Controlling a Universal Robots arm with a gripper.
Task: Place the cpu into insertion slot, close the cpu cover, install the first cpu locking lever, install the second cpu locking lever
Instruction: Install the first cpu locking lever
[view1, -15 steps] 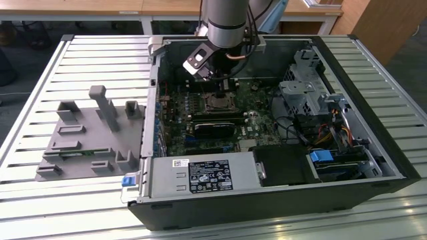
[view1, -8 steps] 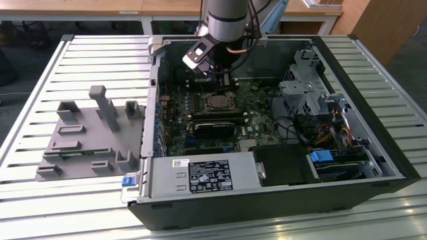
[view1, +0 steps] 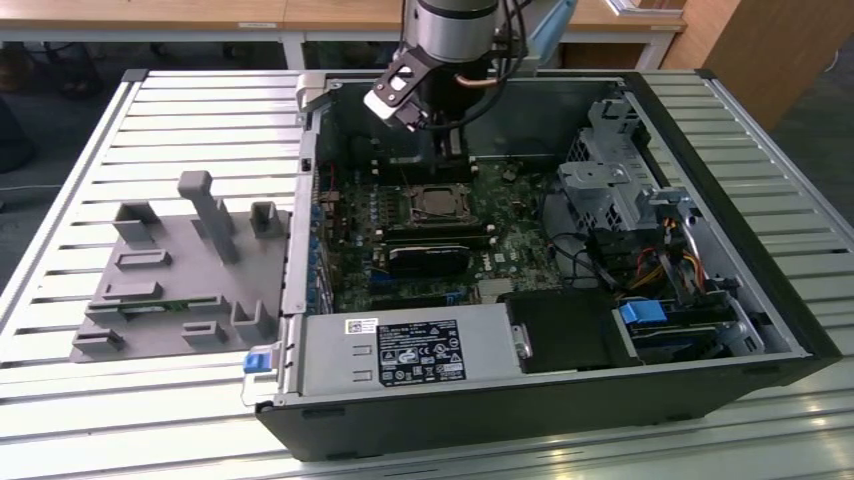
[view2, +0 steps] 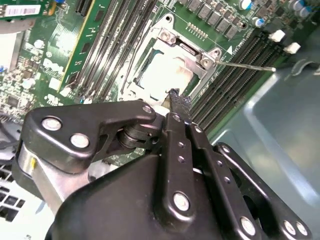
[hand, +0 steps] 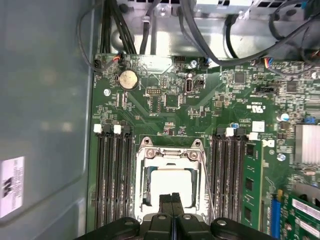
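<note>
exterior: high, oblique, whole case (view1: 534, 410) | both wrist views: close above board (hand: 200, 115), share insertion slot (hand: 146, 186)

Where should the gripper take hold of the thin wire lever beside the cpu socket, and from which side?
Probably on the locking lever's free stretch, away from the cpu cover, coming from above and pinching across it. It is a thin, straight rod that crosses over the memory slots in the second wrist view, so a sideways approach looks blocked.
</note>
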